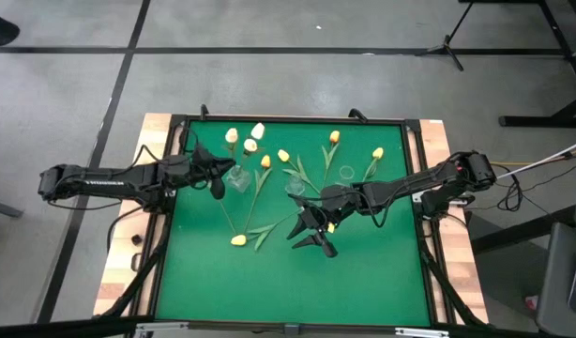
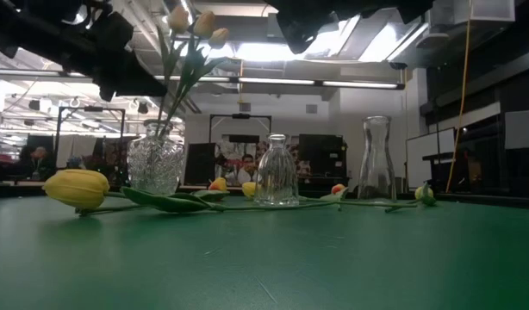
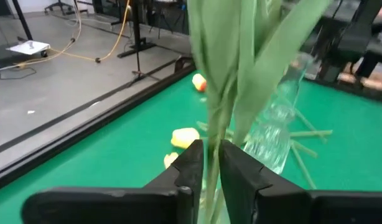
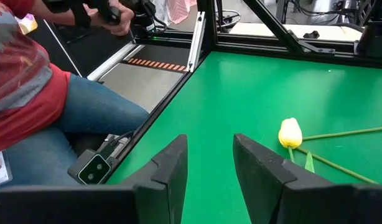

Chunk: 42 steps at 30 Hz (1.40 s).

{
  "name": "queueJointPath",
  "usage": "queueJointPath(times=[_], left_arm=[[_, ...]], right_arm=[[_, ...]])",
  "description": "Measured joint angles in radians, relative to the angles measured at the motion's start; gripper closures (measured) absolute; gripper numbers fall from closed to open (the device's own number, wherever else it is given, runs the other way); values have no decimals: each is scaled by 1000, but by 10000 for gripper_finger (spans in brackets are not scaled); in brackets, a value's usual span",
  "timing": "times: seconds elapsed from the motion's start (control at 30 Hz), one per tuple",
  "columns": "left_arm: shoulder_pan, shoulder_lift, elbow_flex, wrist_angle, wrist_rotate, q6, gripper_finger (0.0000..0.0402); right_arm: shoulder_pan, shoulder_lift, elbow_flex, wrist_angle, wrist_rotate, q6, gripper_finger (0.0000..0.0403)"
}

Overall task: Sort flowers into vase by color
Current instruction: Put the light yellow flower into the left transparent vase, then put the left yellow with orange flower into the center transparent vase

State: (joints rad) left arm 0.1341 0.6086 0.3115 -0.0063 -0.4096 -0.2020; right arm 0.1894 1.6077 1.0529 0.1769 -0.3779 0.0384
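A cut-glass vase [image 1: 236,176] [image 2: 154,159] holds three white tulips [image 1: 250,141] [image 2: 196,21]. My left gripper [image 1: 217,184] [image 3: 207,165] stands beside this vase, shut on their green stems. My right gripper [image 1: 314,241] [image 4: 209,168] hangs open above the middle of the green mat and touches nothing. A yellow tulip [image 1: 238,240] [image 2: 75,188] [image 4: 290,132] lies flat on the mat to its left. Several more yellow tulips [image 1: 333,137] lie on the far half of the mat. My left gripper pinches the green stems [image 3: 211,146] of the white tulips between its two fingers [image 3: 241,171], which lie across them above the vase mouth. The stems and leaves rise upright past the fingers. How many stems are in the pinch I cannot tell.
A small glass bottle vase [image 1: 295,186] [image 2: 276,170] and a tall glass carafe [image 1: 346,173] [image 2: 376,159] stand mid-mat, with stems lying around them. A black raised frame [image 1: 175,235] edges the mat. A seated person in red shirt and jeans [image 4: 29,81] is beside the table.
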Motion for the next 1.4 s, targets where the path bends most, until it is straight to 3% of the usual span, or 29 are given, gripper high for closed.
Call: queueJointPath(times=[0.3, 0.73, 0.9, 1.0, 1.23, 1.4], left_arm=[[0, -1, 0, -30, 3, -10, 302], [0, -2, 0, -145, 3, -60, 288], [0, -3, 0, -150, 14, -110, 288], [0, -2, 0, -173, 85, -147, 288], [-38, -2, 0, -182, 404, -262, 288], [-160, 1, 0, -185, 433, -320, 288]], right_arm=[[0, 0, 0, 0, 0, 17, 275], [0, 0, 0, -28, 4, 35, 275], [0, 0, 0, -128, 125, 48, 275], [0, 0, 0, -172, 178, 87, 275], [0, 0, 0, -174, 233, 120, 275], [0, 0, 0, -174, 248, 115, 275]])
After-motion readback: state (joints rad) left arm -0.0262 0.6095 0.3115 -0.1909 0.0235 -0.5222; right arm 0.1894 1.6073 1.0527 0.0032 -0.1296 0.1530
